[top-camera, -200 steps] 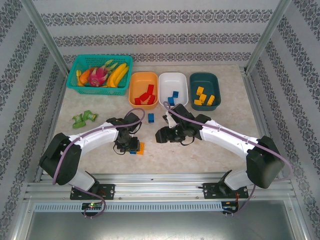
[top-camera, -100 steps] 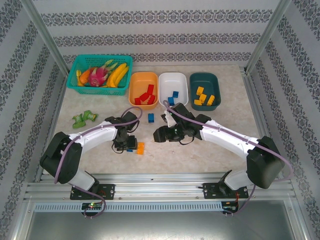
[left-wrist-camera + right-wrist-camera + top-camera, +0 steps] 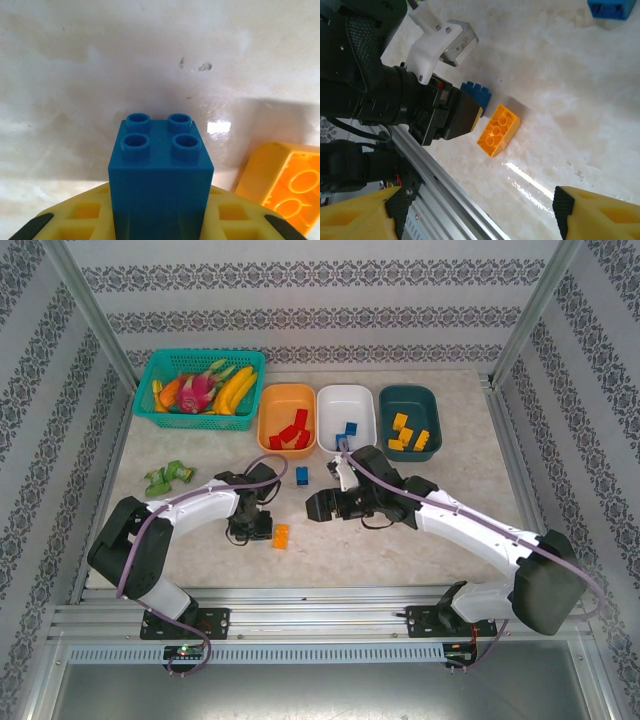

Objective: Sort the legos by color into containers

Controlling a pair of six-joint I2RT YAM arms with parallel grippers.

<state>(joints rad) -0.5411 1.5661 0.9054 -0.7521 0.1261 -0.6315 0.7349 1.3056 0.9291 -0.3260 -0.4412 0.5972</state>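
Left wrist view: the left gripper [image 3: 160, 220] has its yellow fingers [image 3: 75, 217] closed on either side of a blue two-by-two brick [image 3: 160, 170], studs visible to the camera against the pale marbled table [image 3: 100, 65]. Just beside it to the right lies an orange-yellow brick [image 3: 282, 180], turned so its hollow underside shows. I cannot tell whether the held brick is resting on the table or is just off it.

From the right wrist, the same blue two-by-two brick [image 3: 476, 92] pokes out of the left claw's tip, with the orange-yellow brick [image 3: 497, 131] close by and apart from it. The right gripper [image 3: 477, 215] stands wide, its two fingers [image 3: 600, 215] far apart with nothing between them. A second blue brick [image 3: 612, 7] sits at the far corner of that view.

From above, the left gripper [image 3: 258, 528] is low over the near middle of the table [image 3: 450, 480], the orange-yellow brick [image 3: 281, 535] at its right. The right gripper [image 3: 318, 506] hangs nearby, pointing toward it. The second blue brick [image 3: 302, 475] lies loose in front of the bins. At the back stand the orange bin [image 3: 287, 389] with red bricks [image 3: 290, 432], the white bin [image 3: 346, 400] with blue bricks [image 3: 347, 432], and the dark teal bin [image 3: 410, 400] with yellow bricks [image 3: 408, 435]. To their left are a teal mesh basket [image 3: 150, 412] of toy fruit [image 3: 205, 388] and a green leafy toy [image 3: 167, 476].
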